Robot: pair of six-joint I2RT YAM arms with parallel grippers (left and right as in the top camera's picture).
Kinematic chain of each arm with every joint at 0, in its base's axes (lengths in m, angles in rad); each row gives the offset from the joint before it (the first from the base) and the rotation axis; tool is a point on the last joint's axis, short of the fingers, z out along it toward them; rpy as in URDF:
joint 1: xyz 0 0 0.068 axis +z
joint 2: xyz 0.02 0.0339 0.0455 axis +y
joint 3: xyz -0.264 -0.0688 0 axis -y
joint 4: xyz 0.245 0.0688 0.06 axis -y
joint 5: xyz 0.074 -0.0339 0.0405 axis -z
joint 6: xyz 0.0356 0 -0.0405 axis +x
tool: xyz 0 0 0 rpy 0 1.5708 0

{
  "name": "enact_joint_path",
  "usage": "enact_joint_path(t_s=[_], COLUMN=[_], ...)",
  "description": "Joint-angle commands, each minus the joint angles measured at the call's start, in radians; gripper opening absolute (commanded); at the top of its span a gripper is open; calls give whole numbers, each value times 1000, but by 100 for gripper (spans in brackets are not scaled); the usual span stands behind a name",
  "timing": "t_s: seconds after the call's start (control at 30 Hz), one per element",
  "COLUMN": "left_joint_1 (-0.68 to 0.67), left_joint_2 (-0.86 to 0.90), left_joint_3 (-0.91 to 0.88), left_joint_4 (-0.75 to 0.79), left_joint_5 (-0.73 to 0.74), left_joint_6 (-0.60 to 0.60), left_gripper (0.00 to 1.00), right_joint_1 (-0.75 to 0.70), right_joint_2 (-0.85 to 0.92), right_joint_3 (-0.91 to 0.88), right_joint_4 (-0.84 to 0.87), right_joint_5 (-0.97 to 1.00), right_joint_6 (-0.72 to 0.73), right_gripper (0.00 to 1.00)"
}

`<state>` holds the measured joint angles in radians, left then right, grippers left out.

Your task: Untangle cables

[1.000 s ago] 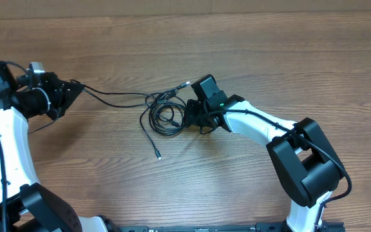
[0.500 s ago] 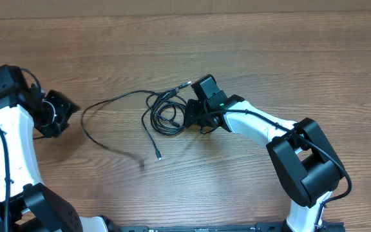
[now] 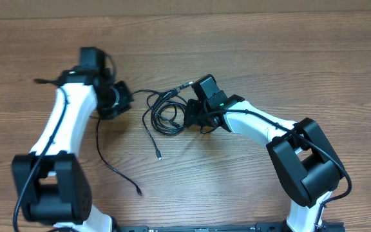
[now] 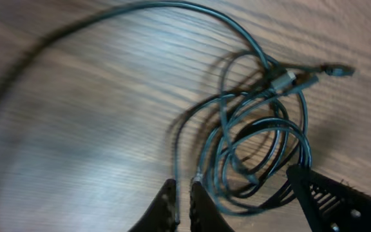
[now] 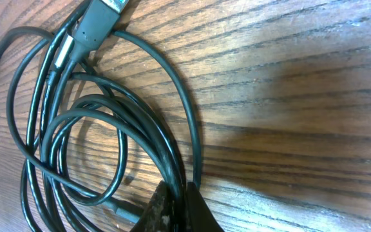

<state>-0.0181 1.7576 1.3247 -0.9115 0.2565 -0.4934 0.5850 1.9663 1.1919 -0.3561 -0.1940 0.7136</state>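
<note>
The cables (image 3: 163, 119) are thin black cords in a tangled loop at the table's middle, also in the left wrist view (image 4: 256, 142) and the right wrist view (image 5: 89, 116). A silver-tipped plug (image 3: 187, 84) sticks out at the back right. One strand trails forward to a loose end (image 3: 138, 191); a shorter one ends in a plug (image 3: 159, 156). My left gripper (image 3: 127, 98) is just left of the tangle, its jaws (image 4: 184, 201) nearly closed with nothing between them. My right gripper (image 3: 187, 117) is on the tangle's right side, its jaws (image 5: 174, 201) shut on a loop strand.
The wooden table (image 3: 269, 51) runs across the view. My right gripper's black finger (image 4: 340, 200) shows at the lower right of the left wrist view. My left arm (image 3: 66, 122) crosses the left part of the table.
My left arm has swung from the far left to beside the tangle. The strand it had pulled taut now lies slack, trailing toward the front. My right arm has not moved.
</note>
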Motion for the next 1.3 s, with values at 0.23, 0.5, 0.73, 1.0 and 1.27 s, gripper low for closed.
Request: enact_joint_path(t_s=[0.23, 0.5, 0.73, 1.0, 1.27], left_joint_1=[-128, -129, -55, -19, -19], left_joint_2=[174, 279, 288, 288, 288], left_joint_3=[12, 12, 142, 351, 401], left_joint_4=[162, 208, 92, -147, -261], left_joint_5=[-5, -5, 220, 268, -106], left_joint_6=[-66, -98, -26, 138, 147], left_gripper=[34, 27, 4, 4, 4], right_joint_1=[4, 4, 4, 4, 4], right_joint_2=[-36, -36, -36, -36, -36], right_joint_3=[-1, -1, -1, -1, -1], right_joint_4=[5, 5, -2, -2, -2], right_joint_5=[14, 14, 14, 14, 14], right_joint_6=[-4, -4, -4, -4, -4], right_gripper=[4, 4, 4, 4, 4])
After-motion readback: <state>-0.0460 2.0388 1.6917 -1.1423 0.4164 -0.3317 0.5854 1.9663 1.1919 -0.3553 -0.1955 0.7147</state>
